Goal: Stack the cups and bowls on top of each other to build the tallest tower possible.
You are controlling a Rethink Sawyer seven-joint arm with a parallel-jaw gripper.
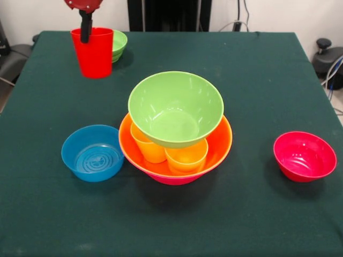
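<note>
At ten o'clock the gripper (84,33), one finger inside the red tapered plastic cup (95,52), seemingly pinching its wall, could tip it against the small green plastic bowl (119,44) behind.

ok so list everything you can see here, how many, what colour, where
table: one, dark green cloth
large bowls: two, orange nested in pink, centre
cups: at least two, yellow-orange, inside the orange bowl
medium green bowl: one, resting tilted on those cups
blue bowl: one, beside the pile
red bowl: one, apart on the other side
small green bowl: one, behind the red cup
red cup: one, far corner
gripper: one, a black finger inside the red cup
</note>
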